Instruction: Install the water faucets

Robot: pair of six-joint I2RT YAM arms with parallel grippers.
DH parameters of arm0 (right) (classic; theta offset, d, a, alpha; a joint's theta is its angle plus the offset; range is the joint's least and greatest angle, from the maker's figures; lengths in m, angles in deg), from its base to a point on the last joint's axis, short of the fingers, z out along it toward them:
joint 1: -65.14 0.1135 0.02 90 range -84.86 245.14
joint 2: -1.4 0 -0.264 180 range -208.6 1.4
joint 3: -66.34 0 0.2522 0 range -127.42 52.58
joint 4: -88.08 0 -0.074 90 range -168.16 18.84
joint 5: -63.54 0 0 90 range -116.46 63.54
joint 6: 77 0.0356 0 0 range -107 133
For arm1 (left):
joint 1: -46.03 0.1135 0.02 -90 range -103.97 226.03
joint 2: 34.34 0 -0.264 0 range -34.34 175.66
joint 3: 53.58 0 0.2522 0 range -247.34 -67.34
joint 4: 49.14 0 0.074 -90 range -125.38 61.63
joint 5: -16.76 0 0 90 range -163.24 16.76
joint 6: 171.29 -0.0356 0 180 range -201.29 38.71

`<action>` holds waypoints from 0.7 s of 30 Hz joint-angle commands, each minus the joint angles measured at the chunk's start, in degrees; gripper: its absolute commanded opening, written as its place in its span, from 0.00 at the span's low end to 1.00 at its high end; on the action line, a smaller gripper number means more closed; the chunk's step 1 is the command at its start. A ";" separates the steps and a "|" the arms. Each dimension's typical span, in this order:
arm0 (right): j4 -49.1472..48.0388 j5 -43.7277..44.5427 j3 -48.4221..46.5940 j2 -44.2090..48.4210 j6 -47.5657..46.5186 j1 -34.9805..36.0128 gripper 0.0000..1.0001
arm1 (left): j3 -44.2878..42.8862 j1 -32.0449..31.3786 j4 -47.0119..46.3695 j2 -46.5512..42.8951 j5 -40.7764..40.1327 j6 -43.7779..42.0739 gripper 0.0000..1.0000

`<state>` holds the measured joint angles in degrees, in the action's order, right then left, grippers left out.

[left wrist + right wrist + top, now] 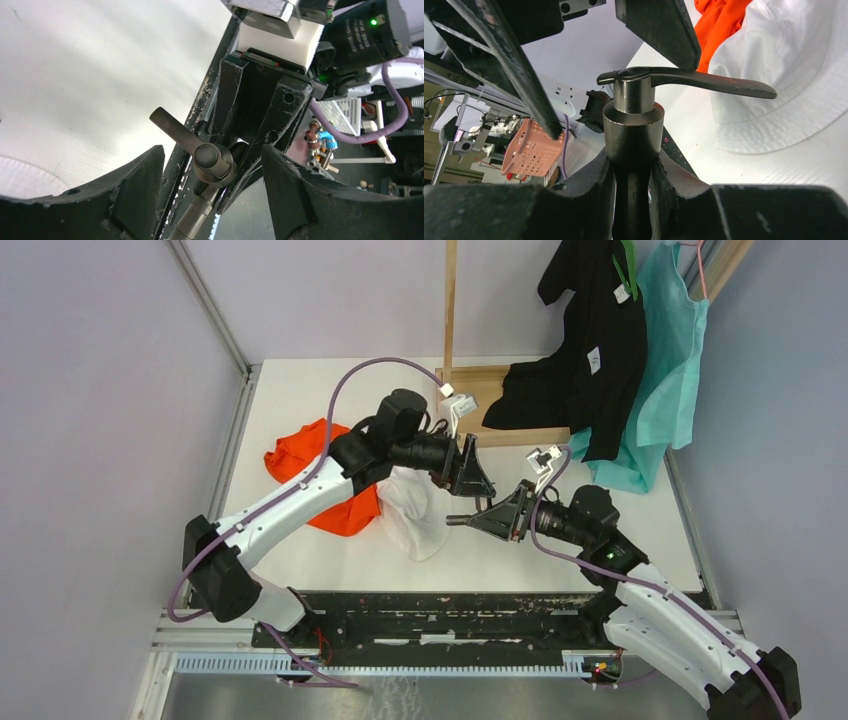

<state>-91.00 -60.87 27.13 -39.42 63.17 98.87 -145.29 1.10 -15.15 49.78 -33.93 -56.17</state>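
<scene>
faucet (634,125) in mid-air above table (330,390), between both arms. stem clamped in right gripper (487,519), lever handle on top. left gripper (212,150) spread wide, fingers (135,190) either side of handle, not touching it. white cloth (415,515) on table just beside faucet. orange cloth (310,465) left of white cloth, partly under left arm.

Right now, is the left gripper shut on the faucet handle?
No, the left gripper is open, its fingers wide apart on either side of the handle of the faucet.
</scene>
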 commanded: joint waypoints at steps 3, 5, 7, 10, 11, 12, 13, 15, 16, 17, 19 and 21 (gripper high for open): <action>-0.89 1.24 -3.40 0.94 -1.89 0.04 0.01 | -0.25 -1.87 0.30 -0.43 -7.32 5.31 0.64; -0.72 1.40 -3.46 0.92 -1.92 0.04 0.01 | -0.36 -2.82 0.62 -0.70 -9.18 6.80 0.61; -0.70 1.51 -3.54 0.93 -1.92 0.02 0.01 | -0.44 -3.34 1.12 -0.89 -11.35 7.84 0.57; -0.49 1.59 -3.75 0.84 -2.05 0.06 0.01 | -1.01 -3.95 2.32 -0.44 -13.75 8.56 0.50; -0.39 1.69 -3.83 0.75 -2.17 0.03 0.01 | -1.43 -4.20 3.10 -0.19 -15.38 8.57 0.49; -0.13 1.66 -3.94 0.66 -2.38 0.04 0.01 | -1.68 -4.45 3.76 0.02 -16.76 8.48 0.50; 0.11 1.72 -4.11 0.58 -2.46 0.04 0.01 | -1.87 -4.71 4.29 0.03 -18.37 8.57 0.52; 0.71 2.00 -4.21 0.61 -2.97 0.01 0.01 | -1.85 -5.04 4.97 -0.18 -21.66 9.49 0.55; 1.24 2.37 -4.32 0.69 -3.44 0.01 0.01 | -1.78 -5.12 5.15 -0.32 -22.84 10.14 0.58; 1.79 2.74 -4.39 0.92 -3.82 0.02 0.01 | -1.73 -5.20 5.43 -0.31 -23.73 10.69 0.62; 2.81 3.66 -4.41 1.53 -5.14 0.02 0.01 | -2.08 -5.74 6.22 0.23 -25.15 11.53 0.69; 4.82 4.46 -4.85 2.00 -6.61 0.02 0.01 | -2.55 -6.30 6.84 1.00 -25.92 12.36 0.73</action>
<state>-86.06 -58.65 26.27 -39.23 60.04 98.87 -145.29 -4.12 -9.53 49.84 -55.15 -47.36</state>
